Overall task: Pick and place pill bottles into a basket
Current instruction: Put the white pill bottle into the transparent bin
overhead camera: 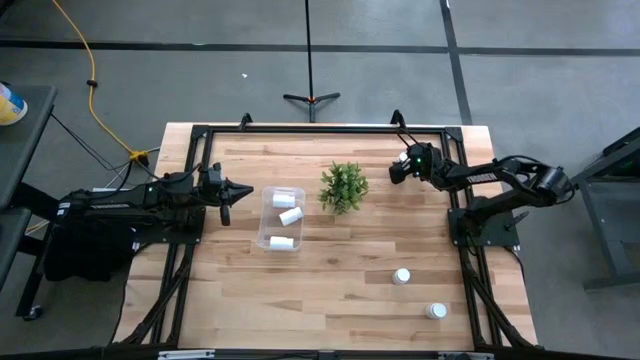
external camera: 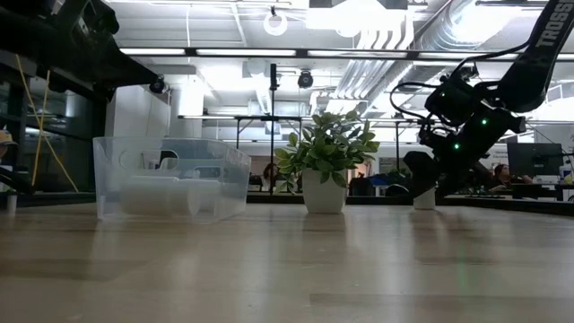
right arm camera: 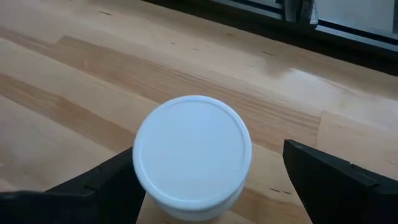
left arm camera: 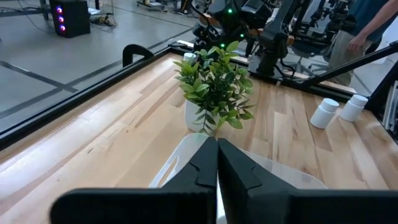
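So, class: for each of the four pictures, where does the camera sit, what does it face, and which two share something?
High: overhead, looking down on the table; both arms show.
Low: at tabletop height, facing the bin and plant; both arms show.
Left wrist: behind the shut left gripper, facing the plant.
Right wrist: above a bottle, between the open right gripper.
Shared: high and left wrist both show two bottles standing apart from the bin.

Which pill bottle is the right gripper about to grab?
The upright pill bottle between the open fingers of the right gripper, beside the plant. Three others lie in the basket; two stand near the table's front-right.
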Motion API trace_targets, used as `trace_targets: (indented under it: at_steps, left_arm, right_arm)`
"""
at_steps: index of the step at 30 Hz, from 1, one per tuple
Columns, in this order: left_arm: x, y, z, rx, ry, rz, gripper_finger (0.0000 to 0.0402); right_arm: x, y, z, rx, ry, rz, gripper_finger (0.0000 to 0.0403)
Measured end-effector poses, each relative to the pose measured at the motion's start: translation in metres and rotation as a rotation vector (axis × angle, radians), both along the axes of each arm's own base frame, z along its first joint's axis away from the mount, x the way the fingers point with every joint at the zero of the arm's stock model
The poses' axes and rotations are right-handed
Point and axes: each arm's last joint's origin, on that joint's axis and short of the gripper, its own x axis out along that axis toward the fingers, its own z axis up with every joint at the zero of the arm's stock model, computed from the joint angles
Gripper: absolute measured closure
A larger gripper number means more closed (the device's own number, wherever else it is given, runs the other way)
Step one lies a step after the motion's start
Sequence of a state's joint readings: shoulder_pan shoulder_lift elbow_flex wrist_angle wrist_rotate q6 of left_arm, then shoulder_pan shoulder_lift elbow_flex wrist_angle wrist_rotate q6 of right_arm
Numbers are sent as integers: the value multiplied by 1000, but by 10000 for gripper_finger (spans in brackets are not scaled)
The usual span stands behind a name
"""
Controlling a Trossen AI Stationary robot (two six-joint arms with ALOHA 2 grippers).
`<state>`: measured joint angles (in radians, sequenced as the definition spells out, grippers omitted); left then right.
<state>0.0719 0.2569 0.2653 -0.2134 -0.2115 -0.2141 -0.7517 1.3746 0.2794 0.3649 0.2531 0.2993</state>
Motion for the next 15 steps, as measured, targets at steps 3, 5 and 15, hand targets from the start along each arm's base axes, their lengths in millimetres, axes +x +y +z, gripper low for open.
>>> trace_targets:
  at_steps: [3,5,15]
  left_arm:
    - [0,0,0,0,2,0,381]
    - [0,0,-1,-1,8,0,381]
    - [0,0,-2,-2,23,0,375]
  right_arm:
    - [0,0,0,0,-3,-2,58]
    - [0,0,1,-2,-17,-11,64]
    - [1,-1,1,-5,-24,-18,141]
